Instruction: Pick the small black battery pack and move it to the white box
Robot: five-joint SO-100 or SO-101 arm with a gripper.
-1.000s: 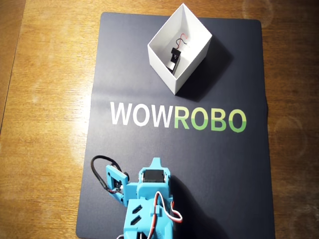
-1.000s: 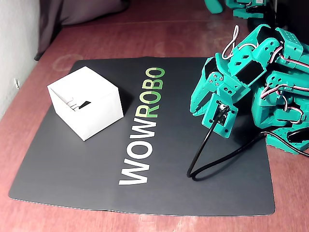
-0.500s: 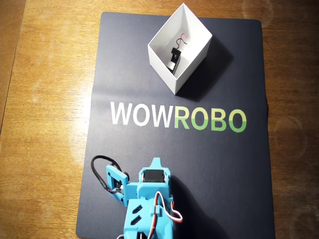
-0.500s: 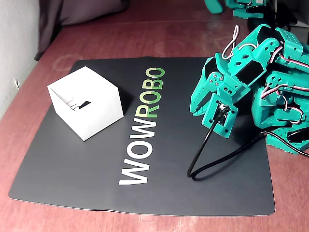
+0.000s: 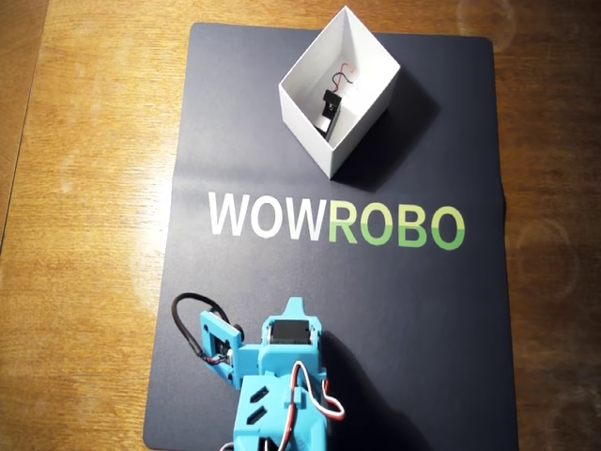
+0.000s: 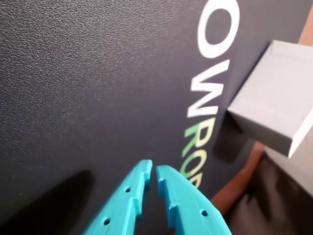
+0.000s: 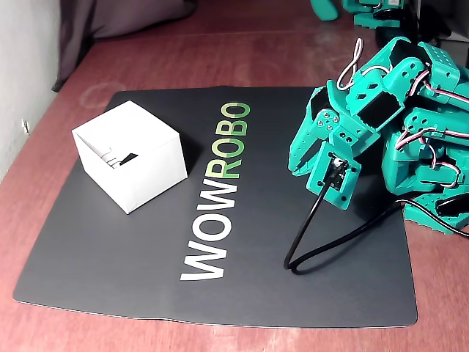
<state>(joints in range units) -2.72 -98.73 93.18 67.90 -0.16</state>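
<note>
The small black battery pack (image 5: 328, 109) is seen in the overhead view as a tiny dark rectangular block lying on the floor of the white box (image 5: 309, 119), near the box's lower left wall, with thin red and black wires (image 5: 344, 73) curling away from its upper end toward the middle of the box. In the fixed view only a black sliver of the battery pack (image 7: 129, 157) shows above the box rim. The white box is a thin-walled, lidless square of cardboard, white inside and out, set cornerwise at the far end of a dark mat (image 5: 423, 310) printed with "WOWROBO" (image 5: 335, 224) in white and green letters; the mat rests on a wooden desk (image 5: 84, 188). The teal arm (image 7: 381, 103) is folded back at the opposite end of the mat, well apart from the box, with a black cable (image 7: 322, 235) looping from it onto the mat. In the wrist view the claw (image 6: 153, 172) is seen nearly closed, its teal fingers (image 6: 128, 196) parted by a narrow slit and holding nothing.
</note>
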